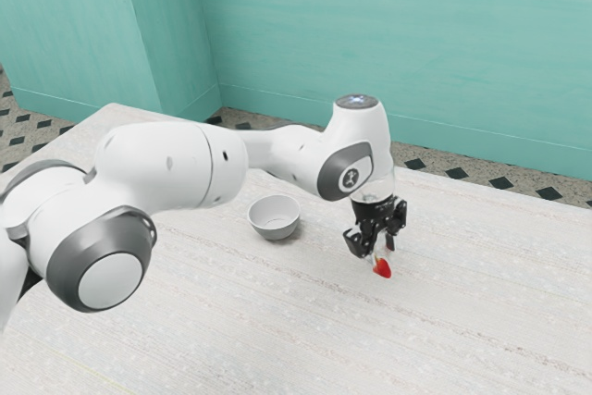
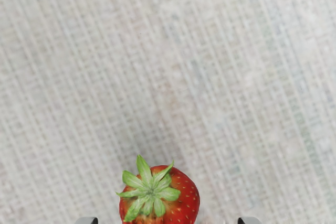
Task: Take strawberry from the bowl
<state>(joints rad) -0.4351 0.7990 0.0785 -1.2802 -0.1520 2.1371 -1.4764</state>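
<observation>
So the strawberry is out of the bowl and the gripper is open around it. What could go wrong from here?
The strawberry is rounded and has a gap to each finger, so it might roll once disturbed.

It sits nearer one finger than the other; if the gripper closed again, that finger would probably touch first and push it.

The fingers stand low on either side of it, so a sideways retreat instead of a straight lift could knock it.

See the red, green-leaved strawberry [image 2: 182, 195] cut by the wrist view's lower edge, the jointed white arm [image 1: 153, 168] by the exterior view's left.
</observation>
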